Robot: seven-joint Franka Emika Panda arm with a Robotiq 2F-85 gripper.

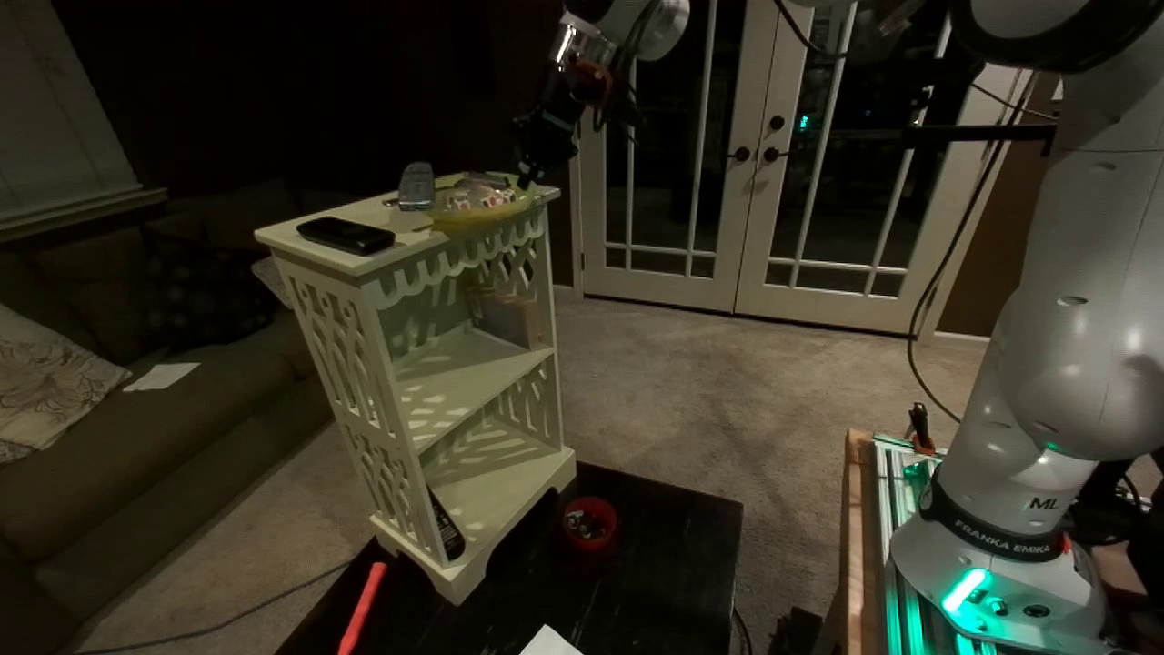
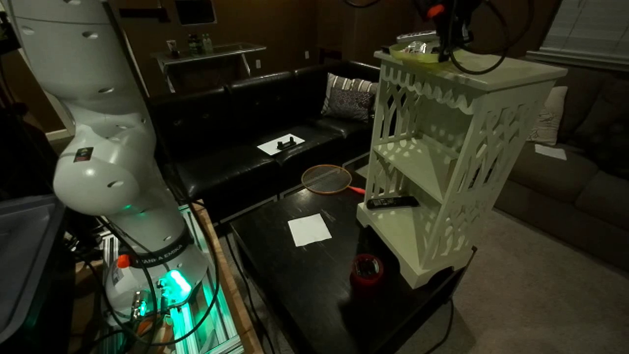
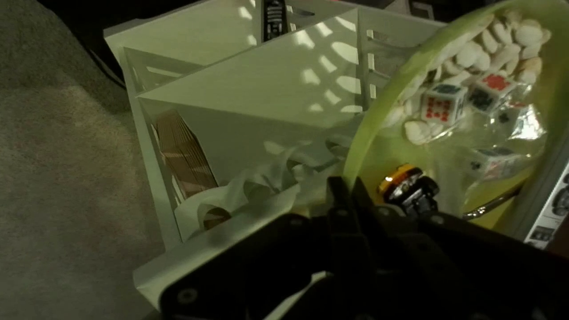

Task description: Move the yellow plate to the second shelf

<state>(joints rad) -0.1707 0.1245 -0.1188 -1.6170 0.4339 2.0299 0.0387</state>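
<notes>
The yellow plate is at the front edge of the cream rack's top board in both exterior views. The wrist view shows the plate holding white pebble-like pieces, bagged dice and a small black-and-orange item. My gripper is shut on the plate's near rim, one finger on each side. It also shows dark above the plate in the exterior views. I cannot tell whether the plate is lifted off the board. The second shelf is below, also visible in the wrist view.
A brown cardboard piece stands at one side of the second shelf. A grey device leans at the plate, and a black rectangular object lies on the top board. A remote lies on the bottom board. A red bowl stands on the table.
</notes>
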